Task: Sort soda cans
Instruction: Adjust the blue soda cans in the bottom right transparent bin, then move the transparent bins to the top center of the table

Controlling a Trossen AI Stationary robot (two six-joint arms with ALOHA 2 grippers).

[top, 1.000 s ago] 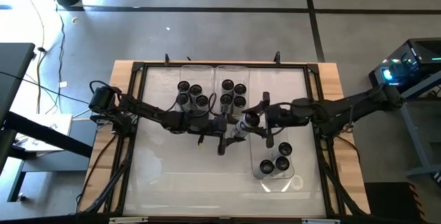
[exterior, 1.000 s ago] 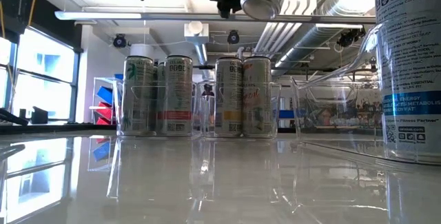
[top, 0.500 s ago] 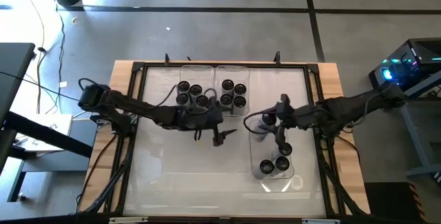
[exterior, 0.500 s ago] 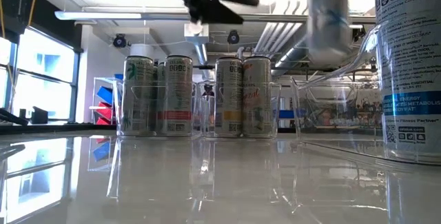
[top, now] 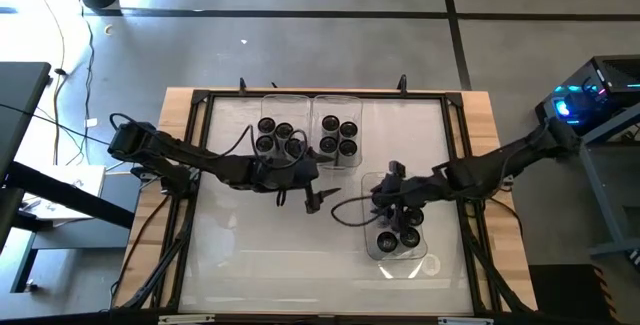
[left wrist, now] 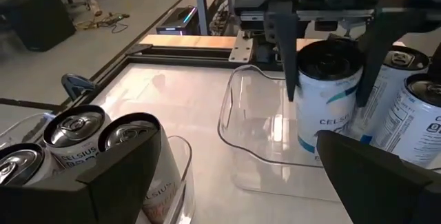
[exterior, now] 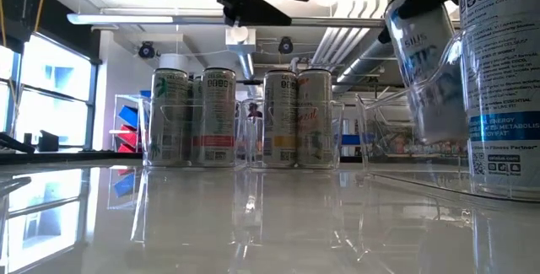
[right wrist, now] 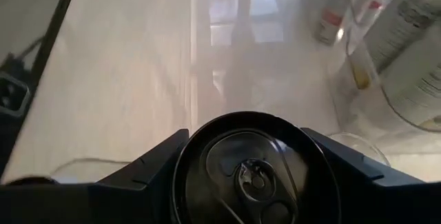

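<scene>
The right gripper (left wrist: 331,52) is clamped on a Celsius soda can (left wrist: 324,93), holding it tilted over the near clear bin (top: 400,255), just beside the three cans (top: 400,237) already standing there. The step in hand looks like placement: next it likely needs to be lowered upright, then released. The left gripper (top: 318,200) hovers with fingers apart over the bare surface (top: 260,255), near the two far bins of cans (top: 305,137). From above, the arm largely hides the held can.
</scene>
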